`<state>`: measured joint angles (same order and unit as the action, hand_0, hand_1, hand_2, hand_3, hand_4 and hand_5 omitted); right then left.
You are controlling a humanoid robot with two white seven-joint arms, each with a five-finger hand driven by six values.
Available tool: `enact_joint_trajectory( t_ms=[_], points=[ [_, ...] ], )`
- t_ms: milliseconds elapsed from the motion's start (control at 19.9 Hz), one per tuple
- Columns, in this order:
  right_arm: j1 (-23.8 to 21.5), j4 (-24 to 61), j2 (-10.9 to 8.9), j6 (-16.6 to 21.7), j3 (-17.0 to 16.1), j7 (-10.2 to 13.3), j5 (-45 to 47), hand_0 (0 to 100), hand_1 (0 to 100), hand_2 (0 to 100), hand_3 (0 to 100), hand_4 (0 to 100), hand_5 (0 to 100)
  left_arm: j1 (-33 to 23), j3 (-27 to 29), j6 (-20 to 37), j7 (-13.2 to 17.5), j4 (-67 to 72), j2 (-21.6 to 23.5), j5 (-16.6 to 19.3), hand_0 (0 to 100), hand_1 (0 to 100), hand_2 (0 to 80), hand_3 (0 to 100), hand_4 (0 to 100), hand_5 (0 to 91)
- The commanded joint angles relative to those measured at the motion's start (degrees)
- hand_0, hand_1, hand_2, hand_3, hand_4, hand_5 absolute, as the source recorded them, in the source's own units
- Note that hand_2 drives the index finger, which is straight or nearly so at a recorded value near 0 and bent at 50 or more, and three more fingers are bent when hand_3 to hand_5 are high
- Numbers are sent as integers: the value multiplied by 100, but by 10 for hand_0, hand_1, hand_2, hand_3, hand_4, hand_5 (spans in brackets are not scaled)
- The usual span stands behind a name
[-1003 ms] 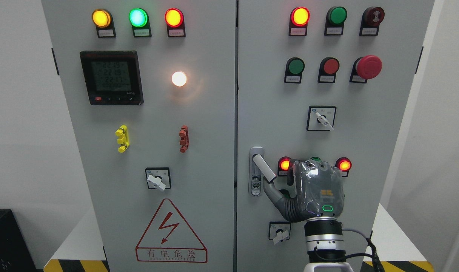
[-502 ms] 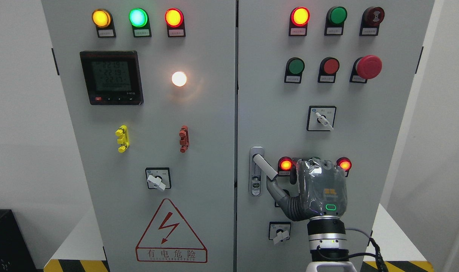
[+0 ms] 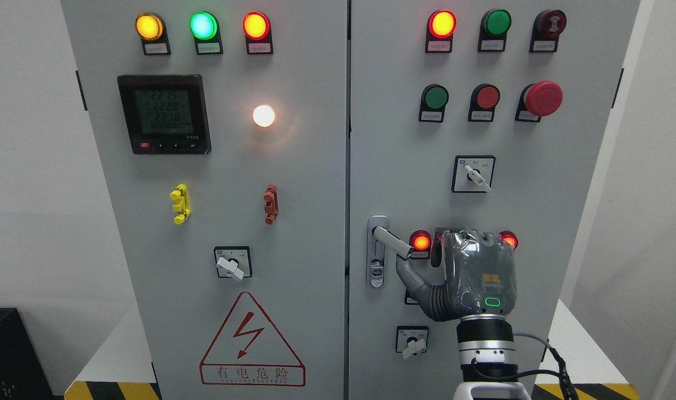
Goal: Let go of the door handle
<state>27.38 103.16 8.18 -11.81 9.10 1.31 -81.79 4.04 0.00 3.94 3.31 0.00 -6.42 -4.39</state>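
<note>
The silver door handle lever point(image 3: 392, 243) sticks out from its lock plate point(image 3: 377, 266) on the right cabinet door point(image 3: 404, 166) and points to the lower right. My right hand point(image 3: 438, 255) stands upright just right of it, back of the hand toward the camera. Its fingers are curled closed toward the panel between two lit red lamps. The thumb point(image 3: 411, 276) reaches left and up, with its tip touching the lever's free end from below. The fingers are not wrapped around the lever. My left hand is out of view.
A selector switch point(image 3: 412, 340) sits just below the hand and another one point(image 3: 473, 174) sits above it. Red lamps point(image 3: 421, 242) flank the fingers. The red emergency stop button point(image 3: 542, 98) is at the upper right. The left door point(image 3: 232, 166) carries a meter, lamps and a warning triangle.
My right hand has shifted a little to the right. The lever's free end has swung up and to the right, from steeply slanted to a flatter angle, with the thumb under it.
</note>
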Motion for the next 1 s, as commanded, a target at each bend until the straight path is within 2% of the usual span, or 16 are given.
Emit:
enact_joint_trajectory(
  t_ms=[0, 652, 953],
  points=[
    [48, 46, 9, 3, -84, 1, 23, 325, 347, 819, 1000, 1000, 967, 0, -114, 1, 3, -97, 0, 0, 0, 0, 22, 87, 12, 0],
    [66, 46, 17, 20, -101, 1, 23, 329, 343, 815, 1000, 1000, 967, 0, -114, 1, 3, -97, 0, 0, 0, 0, 23, 85, 12, 0],
    [-267, 221, 0, 108, -57, 10, 49, 332, 340, 813, 1000, 1000, 968, 0, -114, 1, 12, -97, 0, 0, 0, 0, 23, 86, 12, 0]
  ],
)
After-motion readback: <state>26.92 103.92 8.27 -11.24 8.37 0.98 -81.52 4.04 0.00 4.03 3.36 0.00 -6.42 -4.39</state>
